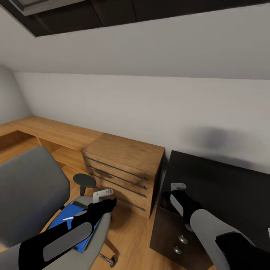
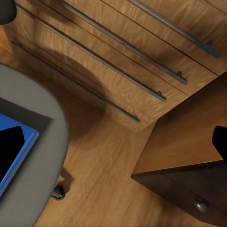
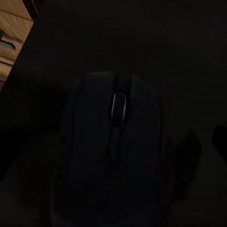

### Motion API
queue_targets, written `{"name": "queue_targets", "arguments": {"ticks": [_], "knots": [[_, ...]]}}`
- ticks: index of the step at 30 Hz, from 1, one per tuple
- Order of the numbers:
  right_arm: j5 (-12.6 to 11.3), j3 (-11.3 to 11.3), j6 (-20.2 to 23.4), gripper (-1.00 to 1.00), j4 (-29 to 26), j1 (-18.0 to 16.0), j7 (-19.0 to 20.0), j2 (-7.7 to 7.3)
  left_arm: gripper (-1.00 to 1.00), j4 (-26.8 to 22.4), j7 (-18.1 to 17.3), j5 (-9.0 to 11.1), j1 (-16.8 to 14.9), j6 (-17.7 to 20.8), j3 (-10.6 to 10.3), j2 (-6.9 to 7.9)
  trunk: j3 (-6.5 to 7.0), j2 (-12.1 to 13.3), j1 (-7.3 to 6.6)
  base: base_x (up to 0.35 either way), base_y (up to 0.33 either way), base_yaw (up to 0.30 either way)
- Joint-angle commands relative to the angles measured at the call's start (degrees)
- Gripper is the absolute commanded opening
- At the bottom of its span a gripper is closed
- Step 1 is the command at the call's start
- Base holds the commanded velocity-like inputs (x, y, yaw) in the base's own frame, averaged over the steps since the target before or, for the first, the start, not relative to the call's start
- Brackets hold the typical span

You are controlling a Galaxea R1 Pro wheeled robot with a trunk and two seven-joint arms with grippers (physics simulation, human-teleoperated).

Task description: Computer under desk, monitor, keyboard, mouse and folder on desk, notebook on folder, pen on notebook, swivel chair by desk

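The grey swivel chair [image 1: 30,187] stands at the left with the blue folder [image 1: 63,221] lying flat on its seat. My left arm reaches over that seat, and the left gripper [image 1: 103,195] hangs open past the seat's front edge, above the wooden floor. The left wrist view has the folder [image 2: 26,146] at its edge and one dark finger [image 2: 220,142] at the other side. My right gripper [image 1: 178,186] is over the near corner of the black desk [image 1: 225,187]. In the right wrist view the black mouse [image 3: 113,151] lies on the desk between the spread fingers [image 3: 220,137].
A light-wood drawer unit [image 1: 123,165] with long bar handles stands between chair and desk, joined to a low wooden shelf [image 1: 48,131] along the sloped grey wall. Desk drawers with round silver knobs [image 1: 183,239] face me. A narrow strip of floor [image 1: 131,232] separates chair and desk.
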Motion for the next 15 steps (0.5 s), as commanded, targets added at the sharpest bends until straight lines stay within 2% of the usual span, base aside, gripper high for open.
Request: {"name": "queue_targets", "arguments": {"ticks": [1, 15], "knots": [[-0.7, 0.5, 0.7, 1.0, 0.0, 0.0, -0.4, -0.04, 1.0, -0.1, 0.3, 0.1, -0.1, 0.2, -0.1, 0.03, -0.07, 0.0, 0.01, 0.0, 0.0, 0.0], [-1.4, 0.5, 3.8, 1.0, -0.1, 0.0, -0.4, -0.05, 1.0, -0.1, 0.3, 0.1, -0.1, 0.2, -0.1, 0.03, -0.07, 0.0, 0.01, 0.0, 0.0, 0.0]]}}
